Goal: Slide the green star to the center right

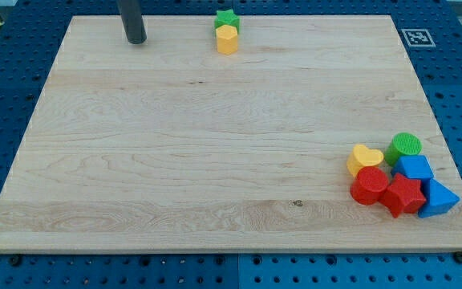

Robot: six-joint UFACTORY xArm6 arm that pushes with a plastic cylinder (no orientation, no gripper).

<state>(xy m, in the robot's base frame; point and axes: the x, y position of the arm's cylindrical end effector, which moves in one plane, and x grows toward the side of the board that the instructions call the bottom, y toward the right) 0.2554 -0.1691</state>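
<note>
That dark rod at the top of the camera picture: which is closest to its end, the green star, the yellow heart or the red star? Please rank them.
Measured from my tip, at the view's top left:
1. The green star-shaped block, top edge of the wooden board, to the tip's right.
2. The yellow heart-shaped block, lower right cluster.
3. The red star-shaped block, same cluster, further right and lower.

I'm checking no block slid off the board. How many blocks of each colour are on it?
Green: 2, the green star and the green cylinder
Yellow: 2, the yellow block and the yellow heart
Red: 2, the red cylinder and the red star
Blue: 2, the blue cube and the blue wedge
Total: 8
</note>
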